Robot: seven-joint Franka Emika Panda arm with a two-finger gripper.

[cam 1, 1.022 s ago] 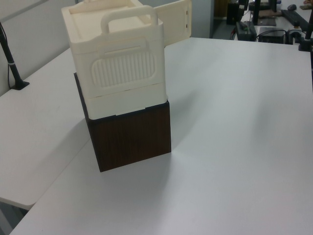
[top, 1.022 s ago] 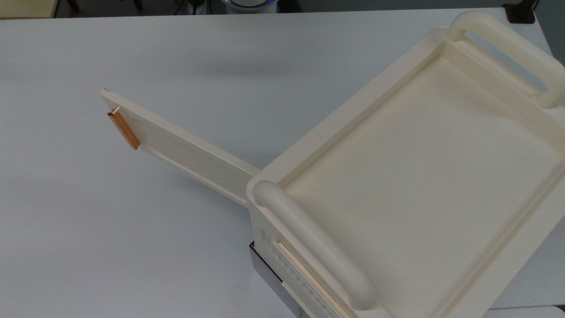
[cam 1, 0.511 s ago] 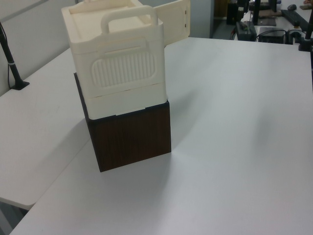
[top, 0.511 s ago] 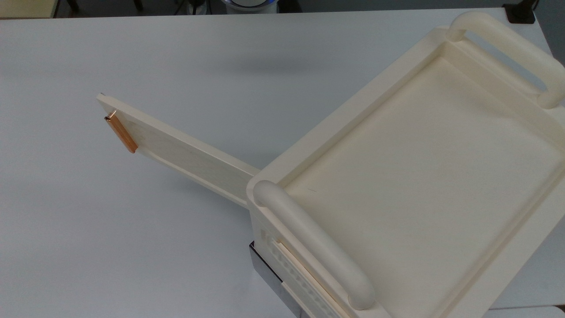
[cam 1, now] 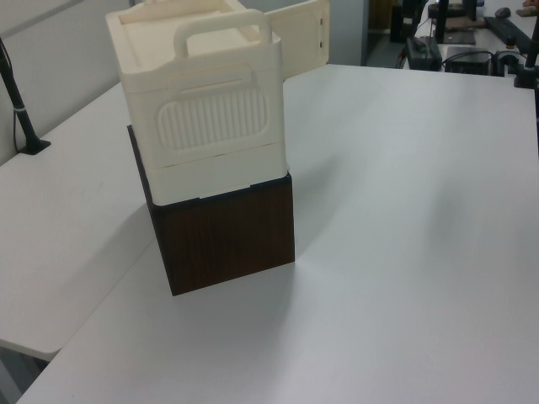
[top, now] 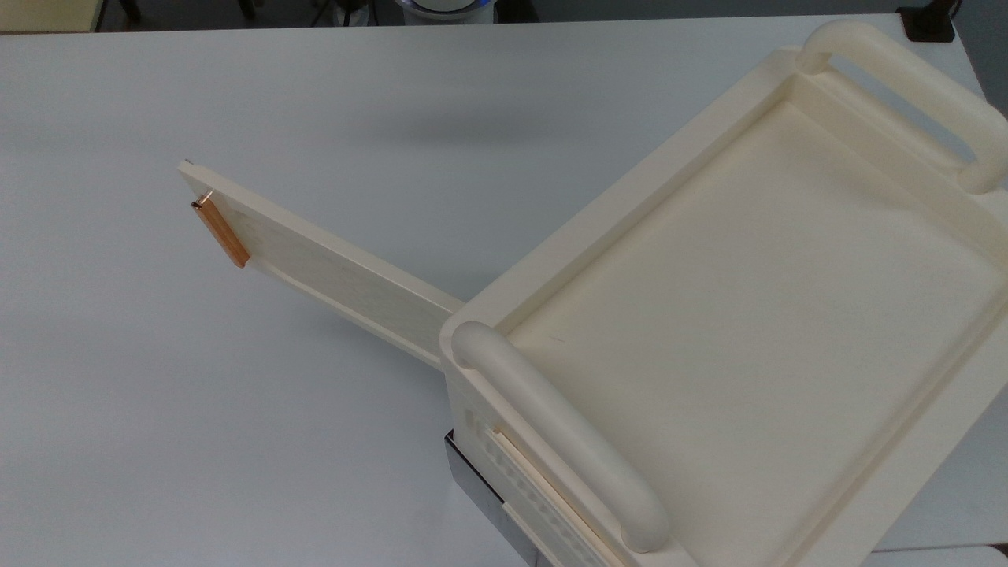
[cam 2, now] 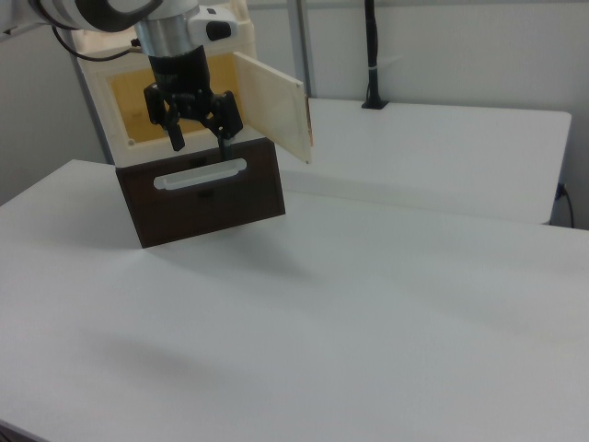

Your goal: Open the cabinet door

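Cabinet door: swung wide, left of centre in the top view; edged back slightly from half a second ago, near rest. Tool: released, fingers spread, empty, upper left of the right view. Task judged essentially complete.

In the right view, the claw hangs before the cabinet, left of the cabinet door.

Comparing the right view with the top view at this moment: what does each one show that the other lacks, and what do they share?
Right view alone: the gripper, fingers spread and holding nothing, the cabinet's yellowish interior, and the dark lower drawer with its pale handle. Top view alone: the recessed tray top and its two thick handles. Shared: the cabinet door swung wide open, and the white table.
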